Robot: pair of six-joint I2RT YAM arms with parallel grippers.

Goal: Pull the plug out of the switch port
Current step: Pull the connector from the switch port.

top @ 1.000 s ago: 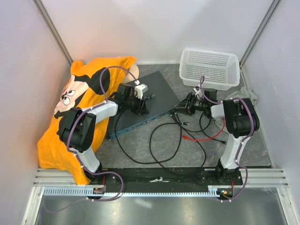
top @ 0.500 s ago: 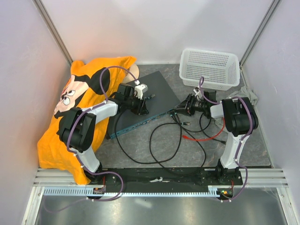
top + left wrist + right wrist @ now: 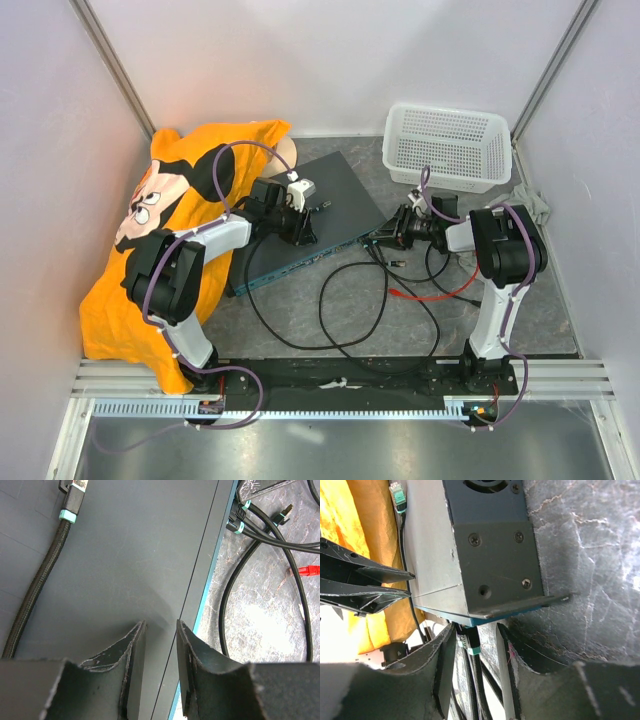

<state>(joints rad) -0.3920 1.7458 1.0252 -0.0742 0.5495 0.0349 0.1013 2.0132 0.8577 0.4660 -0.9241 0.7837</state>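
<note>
Not yet pulled. Closest in the right wrist view, bottom centre: right gripper (image 3: 476, 629) half spread, one finger on each side of the black plug with a teal band (image 3: 471, 647), a sliver of gap on both sides (so flanking rather than pinching, by the look of it). Just beyond, that plug seated in the teal front strip at the corner of the flat blue-grey network switch (image 3: 487, 555). Left to do, judging from this: close, grip, draw straight out.

From the left wrist view: left gripper (image 3: 160, 625) narrowly parted, holding nothing, tips low over the switch top near its front edge; contact hard to confirm. Also shown here: a thick braided black cable (image 3: 36, 590) lying across the top at left, and a red-tipped lead (image 3: 309, 570) at right.

Overhead, the plug itself lost under the right gripper. Visible there, farthest back: a white mesh basket (image 3: 445, 140) upper right, a crumpled orange cartoon shirt (image 3: 110, 300) at left.
</note>
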